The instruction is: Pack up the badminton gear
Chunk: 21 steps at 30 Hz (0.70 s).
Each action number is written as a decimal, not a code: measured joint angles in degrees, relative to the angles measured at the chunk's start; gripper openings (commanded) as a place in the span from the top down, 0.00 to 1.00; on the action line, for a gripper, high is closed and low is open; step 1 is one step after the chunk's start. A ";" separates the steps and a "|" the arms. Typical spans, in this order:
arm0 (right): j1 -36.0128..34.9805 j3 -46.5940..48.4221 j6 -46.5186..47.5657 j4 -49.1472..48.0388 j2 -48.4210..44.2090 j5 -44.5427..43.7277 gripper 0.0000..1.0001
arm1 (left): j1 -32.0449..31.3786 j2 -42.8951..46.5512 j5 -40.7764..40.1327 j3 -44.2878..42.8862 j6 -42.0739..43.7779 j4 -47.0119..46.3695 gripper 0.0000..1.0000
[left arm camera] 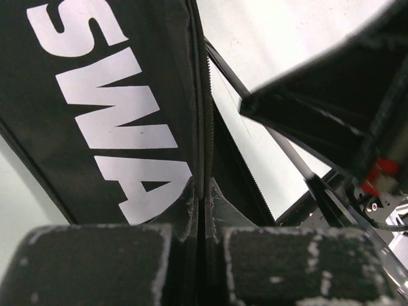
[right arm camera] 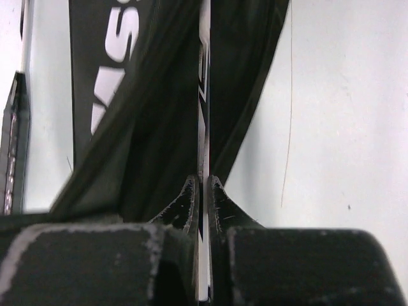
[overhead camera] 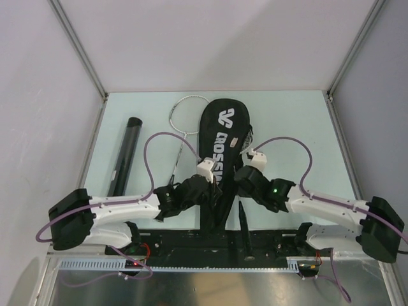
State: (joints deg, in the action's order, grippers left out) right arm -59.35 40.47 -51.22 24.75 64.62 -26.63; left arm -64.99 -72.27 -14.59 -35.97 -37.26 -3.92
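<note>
Pale table (overhead camera: 293,127) | long black fabric racket bag (overhead camera: 224,124) | cylindrical tube (overhead camera: 125,153)

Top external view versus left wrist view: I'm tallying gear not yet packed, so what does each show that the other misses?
Only the top external view shows the black cylindrical tube and a silver-framed racket, both lying left of the long black CROSSWAY racket bag. Only the left wrist view shows up close the left gripper pinched shut on the bag's zipper edge. Both show the bag's white lettering and the pale table. Neither shows any shuttlecocks.
</note>
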 measured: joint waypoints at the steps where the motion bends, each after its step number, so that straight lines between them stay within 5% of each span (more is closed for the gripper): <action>1: 0.94 0.07 0.11 -1.62 1.31 0.22 1.00 | -0.24 0.33 -0.02 0.79 -0.26 -0.76 1.00; 14: 10.21 4.87 -1.18 -16.52 18.05 5.07 1.00 | -2.43 4.37 -1.79 7.45 -3.54 -6.12 1.00; 21: 12.46 5.11 -3.06 -20.06 21.64 7.61 1.00 | -3.61 4.42 -4.02 10.12 -6.99 -8.28 0.77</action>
State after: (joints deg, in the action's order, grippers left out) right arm -46.89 45.58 -54.28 4.69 86.26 -19.03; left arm -68.60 -67.85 -18.61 -25.85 -44.25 -12.21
